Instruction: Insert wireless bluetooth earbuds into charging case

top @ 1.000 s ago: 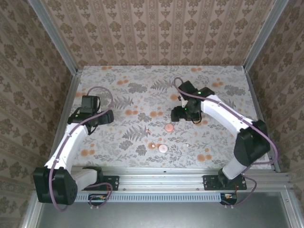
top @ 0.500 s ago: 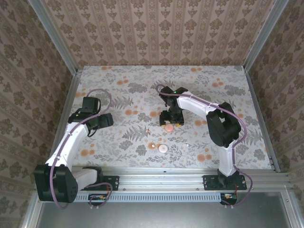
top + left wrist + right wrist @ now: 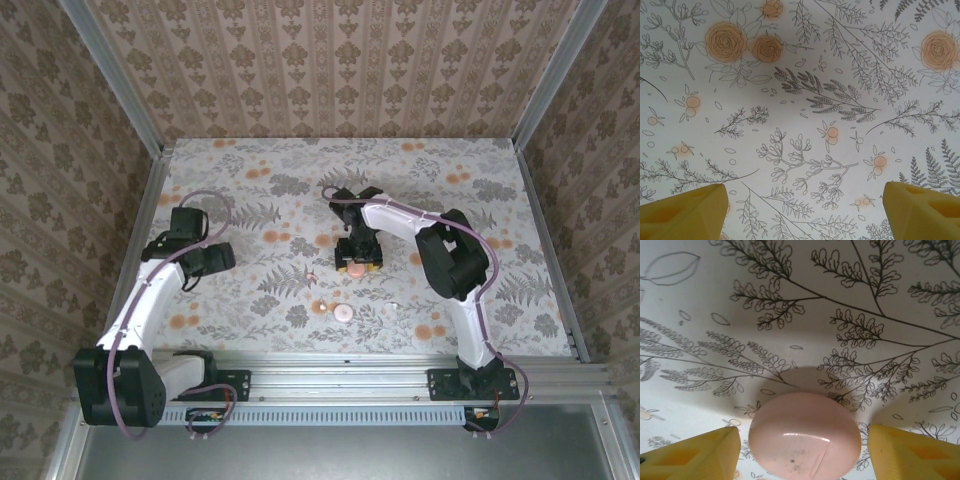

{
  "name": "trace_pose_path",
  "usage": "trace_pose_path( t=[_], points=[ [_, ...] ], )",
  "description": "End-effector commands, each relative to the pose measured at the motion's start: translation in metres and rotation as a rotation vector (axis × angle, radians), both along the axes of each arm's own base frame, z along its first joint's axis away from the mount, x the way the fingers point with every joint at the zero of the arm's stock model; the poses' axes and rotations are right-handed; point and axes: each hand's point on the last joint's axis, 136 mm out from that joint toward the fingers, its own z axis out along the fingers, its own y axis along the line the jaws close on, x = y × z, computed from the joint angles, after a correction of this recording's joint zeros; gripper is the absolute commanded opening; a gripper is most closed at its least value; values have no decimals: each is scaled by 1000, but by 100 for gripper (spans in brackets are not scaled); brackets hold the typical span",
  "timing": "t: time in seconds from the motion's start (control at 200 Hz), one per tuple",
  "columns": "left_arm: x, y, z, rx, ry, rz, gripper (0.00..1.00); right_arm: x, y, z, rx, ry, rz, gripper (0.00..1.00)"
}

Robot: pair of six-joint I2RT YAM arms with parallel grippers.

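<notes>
Across the flower-printed table [image 3: 470, 205], my right arm [image 3: 400, 215] reaches to the middle. Its right gripper [image 3: 358, 258] sits low with the yellow fingers [image 3: 695, 455] spread, and the pink charging case [image 3: 805, 437] lies on the cloth between them, close to both but not visibly clamped. Off to the left, my left gripper [image 3: 805, 192] hangs wide open over the print, holding nothing, and nearer the bases, apart from the case, lies the pale earbud [image 3: 343, 312].

I see the charging case [image 3: 805, 437] on the worktop [image 3: 460, 205], midway across, between the fingers of my right end effector [image 3: 358, 266]. The earbud [image 3: 343, 312] lies nearer the bases, slightly left. My left end effector [image 3: 220, 257] is well apart, leftward.
</notes>
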Motion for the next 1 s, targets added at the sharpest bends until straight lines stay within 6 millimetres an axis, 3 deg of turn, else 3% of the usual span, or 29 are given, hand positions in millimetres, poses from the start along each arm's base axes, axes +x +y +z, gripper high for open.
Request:
trace_pose_path(
  t=[0.0, 0.215, 0.335, 0.49, 0.685, 0.805, 0.995],
  points=[
    [-8, 2, -2, -4, 15, 2, 82, 0, -3, -5, -41, 11, 14, 63],
    [-10, -1, -2, -23, 19, -9, 82, 3, -7, -7, -58, -20, 27, 51],
    [-12, -6, 2, -47, 10, -37, 82, 8, -12, 2, -54, -95, 37, 48],
    [-12, -25, 11, -148, 20, -105, 79, 20, -8, 41, 37, -302, 88, 47],
    [-12, -59, 30, -328, 35, -221, 69, 27, 18, 103, 239, -609, 307, 46],
    [-9, -77, 45, -422, 17, -277, 65, 21, 37, 136, 352, -764, 452, 45],
    [2, -100, 70, -502, -19, -378, 62, 5, 64, 169, 483, -937, 668, 43]
  ],
)
